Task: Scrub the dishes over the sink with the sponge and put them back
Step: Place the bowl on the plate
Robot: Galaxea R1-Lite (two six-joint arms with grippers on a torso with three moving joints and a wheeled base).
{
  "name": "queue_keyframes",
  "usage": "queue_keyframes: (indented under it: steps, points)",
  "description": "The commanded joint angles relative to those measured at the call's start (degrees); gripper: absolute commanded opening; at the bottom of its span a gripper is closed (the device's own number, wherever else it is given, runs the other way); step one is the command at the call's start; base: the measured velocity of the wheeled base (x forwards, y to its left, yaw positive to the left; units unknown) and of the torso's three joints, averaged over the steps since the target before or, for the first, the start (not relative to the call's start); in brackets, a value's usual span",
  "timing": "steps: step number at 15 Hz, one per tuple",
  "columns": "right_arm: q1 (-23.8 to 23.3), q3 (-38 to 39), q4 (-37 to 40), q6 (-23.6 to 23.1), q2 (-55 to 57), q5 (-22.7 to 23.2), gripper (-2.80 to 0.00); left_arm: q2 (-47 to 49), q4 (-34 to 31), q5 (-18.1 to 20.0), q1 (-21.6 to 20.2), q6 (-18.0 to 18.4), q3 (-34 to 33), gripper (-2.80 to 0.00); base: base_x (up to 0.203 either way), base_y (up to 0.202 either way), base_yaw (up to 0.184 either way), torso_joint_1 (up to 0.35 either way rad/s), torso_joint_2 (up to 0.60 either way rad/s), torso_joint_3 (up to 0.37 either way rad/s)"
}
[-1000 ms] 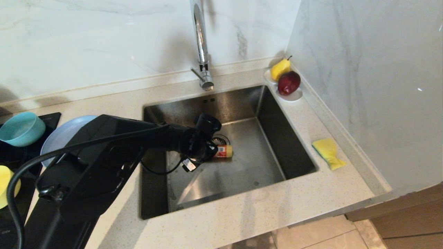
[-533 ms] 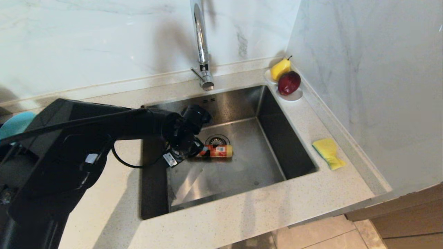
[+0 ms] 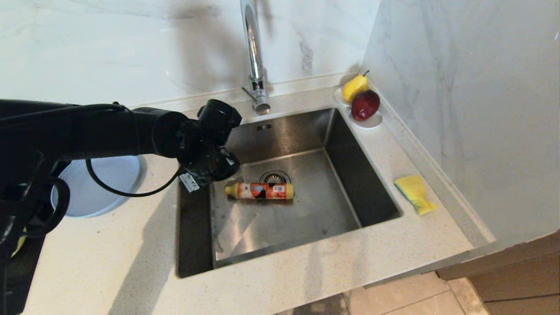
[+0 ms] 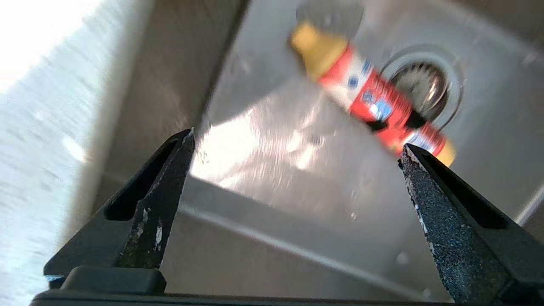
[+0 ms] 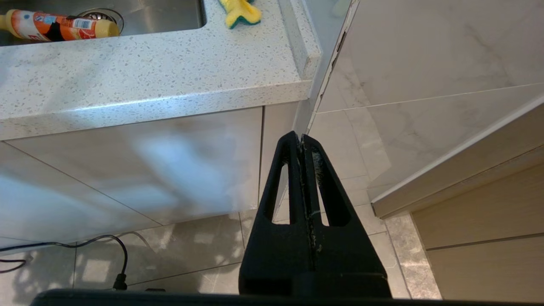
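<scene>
Your sink fills the middle of the counter, steel basin with the faucet rising at its back edge. Your left arm reaches in from the left, and the left gripper hangs above the basin's left wall with its jaws spread wide and nothing between them. To the left of the sink, the grey-blue plate lies flat on the counter, partly behind the arm. On the basin floor the detergent bottle lies on its side, just beside the drain, clear of your fingers. The sponge sits on the counter right of the sink, near the wall. In the far right corner, a small white dish carries a pear and a red apple. Your right gripper is parked out past the counter's front edge, pressed closed, holding nothing.
</scene>
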State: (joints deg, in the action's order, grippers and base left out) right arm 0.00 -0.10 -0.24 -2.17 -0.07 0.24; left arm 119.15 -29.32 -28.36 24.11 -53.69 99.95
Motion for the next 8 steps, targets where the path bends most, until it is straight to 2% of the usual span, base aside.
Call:
queue_keyframes:
  steps: [1, 2, 3, 5, 8]
  points:
    - [0.0, 0.0, 0.0, 0.0, 0.1, 0.0, -2.8, -2.1, -0.1, -0.2, -0.9, 0.2, 0.2, 0.0, 0.0, 0.0, 0.0, 0.0, 0.0, 0.0]
    - [0.0, 0.0, 0.0, 0.0, 0.1, 0.0, -2.8, -2.5, -0.1, -0.2, -0.9, 0.3, 0.2, 0.0, 0.0, 0.0, 0.0, 0.0, 0.0, 0.0]
    - [0.0, 0.0, 0.0, 0.0, 0.1, 0.0, -2.8, -3.0, -0.1, -0.2, -1.0, 0.5, 0.3, -2.8, 0.0, 0.0, 0.0, 0.0, 0.0, 0.0]
    - [0.0, 0.0, 0.0, 0.0, 0.1, 0.0, -2.8, -6.2, 0.1, 1.1, -1.2, 1.6, 0.8, -2.8, 0.0, 0.0, 0.0, 0.0, 0.0, 0.0]
    - [0.0, 0.0, 0.0, 0.0, 0.1, 0.0, -2.8, -12.7, 0.9, 7.1, -2.7, 5.7, 1.0, -2.8, 0.0, 0.0, 0.0, 0.0, 0.0, 0.0]
